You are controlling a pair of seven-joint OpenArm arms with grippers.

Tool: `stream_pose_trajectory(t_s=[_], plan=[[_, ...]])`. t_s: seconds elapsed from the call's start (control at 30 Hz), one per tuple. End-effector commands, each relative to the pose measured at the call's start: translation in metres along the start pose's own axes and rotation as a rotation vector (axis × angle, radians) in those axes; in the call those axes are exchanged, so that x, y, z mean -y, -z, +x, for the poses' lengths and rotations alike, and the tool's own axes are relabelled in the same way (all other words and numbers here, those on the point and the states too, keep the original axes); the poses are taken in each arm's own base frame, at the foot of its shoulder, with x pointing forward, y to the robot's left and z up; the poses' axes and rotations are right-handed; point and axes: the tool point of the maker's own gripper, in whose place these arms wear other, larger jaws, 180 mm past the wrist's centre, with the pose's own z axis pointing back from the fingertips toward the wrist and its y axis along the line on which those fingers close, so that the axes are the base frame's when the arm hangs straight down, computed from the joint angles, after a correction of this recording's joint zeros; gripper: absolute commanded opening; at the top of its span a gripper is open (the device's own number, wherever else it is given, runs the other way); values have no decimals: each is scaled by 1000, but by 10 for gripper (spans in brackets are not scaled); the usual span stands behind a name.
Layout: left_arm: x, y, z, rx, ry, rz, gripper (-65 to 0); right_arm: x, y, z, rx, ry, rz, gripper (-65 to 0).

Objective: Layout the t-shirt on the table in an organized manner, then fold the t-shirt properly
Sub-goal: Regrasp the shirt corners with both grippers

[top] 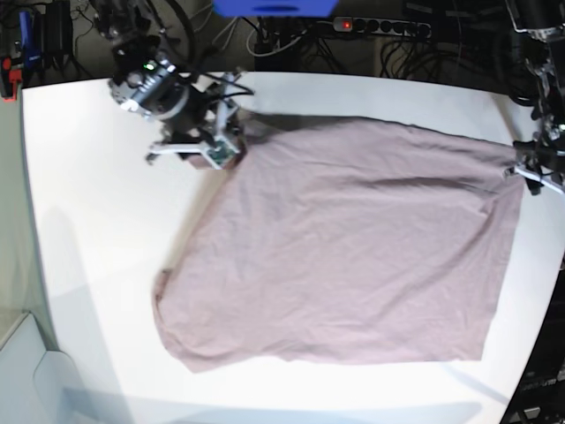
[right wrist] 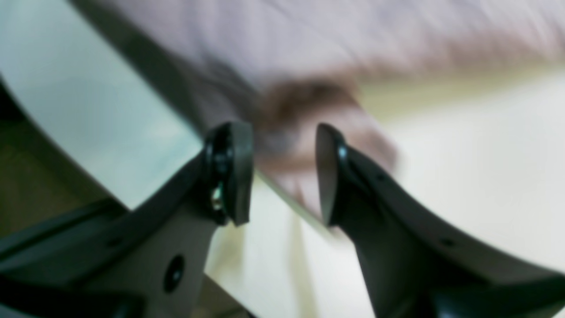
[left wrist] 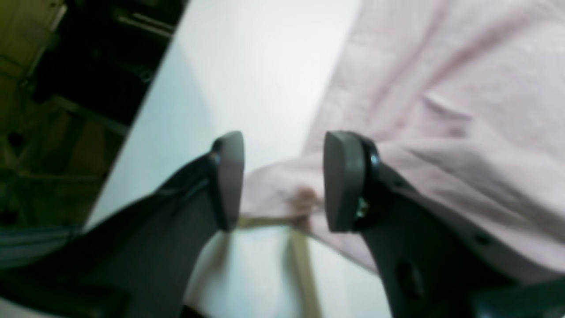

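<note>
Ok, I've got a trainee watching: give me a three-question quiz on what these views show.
1. True or false: the left gripper has its jaws clamped shut on the t-shirt.
2. Where does the t-shirt lie? A) bunched in a ball B) spread across the table C) hanging off the near edge
3. In the base view, on which side of the picture is the right gripper?

Key
1. False: the jaws stand apart, with a corner of cloth lying between them.
2. B
3. Left, at the shirt's far corner.
</note>
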Motion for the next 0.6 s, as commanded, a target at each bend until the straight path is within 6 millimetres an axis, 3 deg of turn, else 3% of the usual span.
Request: stream_pose_trajectory(t_s=[0.0,0.1,0.23,0.37,0.5,0.57], plan=[[-13,-4,14,41,8,27,-366,-1,-7,15,61,5,4,-373],[-19,-5,16,44,1,39,-366,9,-13,13,62,19,-28,-330],[-35,-8,22,61,-16,74,-364,8,-17,-10,10,56,-32,-292],[-57,-14,28,83,-58,122,-363,-1,-18,-21,-16,68,-15,-285],[-63,-15,31,91,-65,134,-363,0,-18,-23,-21,71,-17,-285],[-63,-16,28,84,-62,135,-364,11,-17,-27,-32,81,-42,-285]])
